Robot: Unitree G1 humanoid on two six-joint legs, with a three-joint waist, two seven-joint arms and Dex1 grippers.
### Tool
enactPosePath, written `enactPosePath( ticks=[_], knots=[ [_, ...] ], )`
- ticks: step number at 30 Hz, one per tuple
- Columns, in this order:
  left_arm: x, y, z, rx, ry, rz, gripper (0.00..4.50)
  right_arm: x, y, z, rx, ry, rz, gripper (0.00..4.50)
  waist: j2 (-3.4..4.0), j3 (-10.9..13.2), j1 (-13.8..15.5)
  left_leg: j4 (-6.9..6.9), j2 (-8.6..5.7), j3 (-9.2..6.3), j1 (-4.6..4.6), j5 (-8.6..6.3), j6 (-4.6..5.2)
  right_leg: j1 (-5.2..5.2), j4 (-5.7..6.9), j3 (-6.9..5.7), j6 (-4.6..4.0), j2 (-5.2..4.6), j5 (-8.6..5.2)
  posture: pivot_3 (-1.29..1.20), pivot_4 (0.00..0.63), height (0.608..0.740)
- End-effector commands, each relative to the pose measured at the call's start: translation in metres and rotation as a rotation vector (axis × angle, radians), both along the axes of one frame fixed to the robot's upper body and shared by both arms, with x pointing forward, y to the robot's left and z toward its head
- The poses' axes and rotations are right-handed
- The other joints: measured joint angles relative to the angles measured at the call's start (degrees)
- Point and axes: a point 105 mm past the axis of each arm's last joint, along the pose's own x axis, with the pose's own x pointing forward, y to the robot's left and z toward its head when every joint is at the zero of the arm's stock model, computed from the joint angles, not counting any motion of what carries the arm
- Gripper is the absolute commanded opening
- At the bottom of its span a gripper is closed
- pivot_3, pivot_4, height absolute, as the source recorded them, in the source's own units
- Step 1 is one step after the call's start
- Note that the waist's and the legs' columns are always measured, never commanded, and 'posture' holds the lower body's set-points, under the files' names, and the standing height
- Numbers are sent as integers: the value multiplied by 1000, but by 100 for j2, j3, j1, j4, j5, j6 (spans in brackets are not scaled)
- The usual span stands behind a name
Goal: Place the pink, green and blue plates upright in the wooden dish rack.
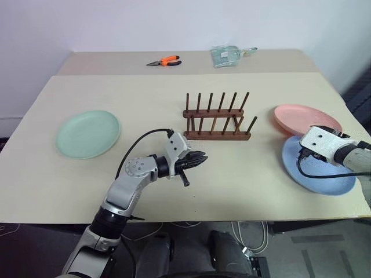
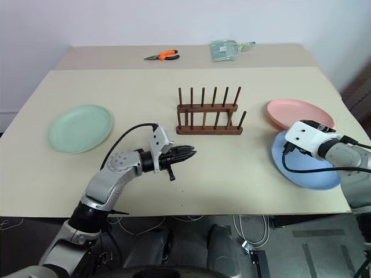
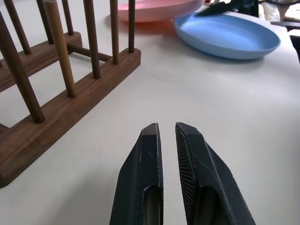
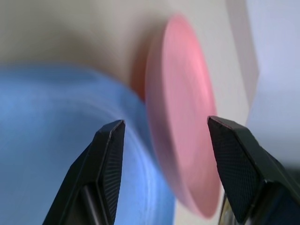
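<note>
Beige tabletop (image 1: 243, 174) against a white wall (image 1: 116, 23); orange pliers (image 1: 164, 61) at the far edge; left gripper (image 3: 165, 133) nearly closed, empty; right gripper (image 4: 164, 136) half open

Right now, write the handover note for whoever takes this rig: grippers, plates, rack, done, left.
Left gripper: shut, empty, hovering over the table just in front of the wooden dish rack.
Right gripper: open, empty, above the blue plate and pink plate.
Plates: green and blue lie flat on the table, pink is tilted. Green plate sits far to the robot's left; pink and blue sit to its right, side by side, pink's near edge propped on blue.
Done: nothing; the rack holds no plate.
Left: stand pink, green and blue upright between the pegs.
</note>
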Motion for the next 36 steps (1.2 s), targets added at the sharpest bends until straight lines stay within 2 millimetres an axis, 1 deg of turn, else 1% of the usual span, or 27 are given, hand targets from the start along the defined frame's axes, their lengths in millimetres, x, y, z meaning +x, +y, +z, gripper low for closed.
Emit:
enactPosePath(
  ticks=[1, 4, 5, 7, 9, 11, 12, 13, 14, 15, 16, 18, 19, 21, 25, 29, 34, 36],
  knots=[
    [-6, -4, 16, -55, -33, -7, 505, 10, -7, -1, -51, -41, -3, 1963, 0, 0, 4, 0, 0, 0, 0, 0, 0, 0, 0, 0, -8, 0, 5, 0, 150, 740],
    [-8, 2, 15, -55, -24, 12, 505, 14, -4, 4, -57, -70, 20, 445, 1, 1, 8, -1, -1, -1, -1, 0, 0, 0, -1, 1, -8, 0, 5, 0, 150, 740],
    [-9, 4, 14, -49, -24, 15, 505, 14, -2, 7, -57, -82, 32, 45, 2, 1, 8, -1, -1, -1, -2, 0, 0, 0, -1, 2, -8, 0, 5, 0, 150, 740],
    [-10, 7, 11, -37, -22, 23, 505, 14, 2, 18, -66, -118, 59, 45, 2, 1, 7, -1, -2, -1, -1, 0, 0, 0, -1, 6, -8, 0, 5, 0, 150, 740],
    [-9, 10, 10, -30, -23, 34, 505, 15, 13, 37, -12, -189, 99, 45, 7, 3, 8, 0, -2, -1, -1, 0, 0, 0, 0, 5, -8, 1, 5, 0, 150, 740],
    [-7, 13, 11, -34, -23, 52, 505, 14, 35, 70, 215, -304, 156, 45, 10, 7, 0, 0, -2, -1, -2, 0, 0, 0, -1, 6, -8, 1, 5, 0, 150, 740],
    [-6, 14, 12, -36, -23, 57, 505, 12, 42, 79, 298, -330, 178, 45, 10, 7, -11, -1, 0, -2, -1, 0, 0, 0, -1, 6, -6, 1, 5, 0, 150, 740],
    [-5, 15, 12, -38, -23, 61, 505, 10, 57, 99, 558, -387, 206, 45, 9, 7, -17, -1, 1, -3, 0, 0, 1, 0, -1, 6, -1, 2, 8, 0, 150, 740],
    [-4, 16, 13, -39, -23, 62, 505, 5, 71, 114, 796, -404, 250, 45, 6, 9, -35, -2, 2, -5, 1, 0, 1, 1, 0, 6, 0, 3, 9, 0, 150, 740],
    [-4, 16, 13, -40, -23, 62, 505, -5, 92, 127, 1025, -361, 349, 45, 9, 8, -41, -2, 7, -13, -1, 0, 1, 1, -1, 5, -1, 7, 9, 0, 150, 740],
    [-3, 17, 13, -41, -23, 61, 505, -16, 111, 137, 1175, -303, 456, 45, 10, 9, -33, -1, 6, -20, -2, 0, 1, 2, 1, 5, -1, 7, 9, 0, 150, 740],
    [-3, 17, 13, -42, -23, 58, 505, -32, 132, 146, 1321, -218, 572, 45, 9, 9, 17, -3, 6, -32, -4, -1, 2, 3, -1, -2, -1, 7, 9, 0, 150, 740],
    [-3, 16, 14, -43, -24, 55, 505, -36, 140, 148, 1374, -185, 603, 45, 9, 9, 43, -3, 5, -32, -6, -2, 4, 3, -5, -6, -3, 7, 8, 0, 150, 740],
    [-2, 15, 15, -47, -26, 51, 505, -36, 152, 142, 1406, -114, 611, 45, 8, 9, 71, -2, 4, -32, -8, -2, 4, 7, -10, -8, -9, 4, 4, 0, 150, 740],
    [-2, 14, 16, -51, -29, 47, 505, -27, 157, 129, 1403, -37, 576, 45, 8, 9, 52, 4, -2, -22, -10, -2, 4, 8, -15, -6, -10, -1, 3, 0, 150, 740],
    [-4, 16, 15, -50, -28, 52, 505, -19, 159, 117, 1399, 13, 551, 45, 9, 9, 40, -2, -1, -20, -9, -2, 4, -1, -8, -7, -9, 2, 4, 0, 150, 740],
    [-5, 18, 15, -53, -26, 68, 505, 0, 151, 109, 1438, 34, 508, 45, 9, 9, 30, -3, 1, -14, -6, -2, 4, -2, -7, -6, -8, 4, 5, 0, 150, 740],
    [-6, 18, 14, -54, -24, 70, 505, 6, 149, 108, 1439, 47, 505, 709, 9, 9, 33, -2, 1, -13, -6, -2, 4, -2, -7, -5, -8, 4, 5, 0, 150, 740]
  ],
)
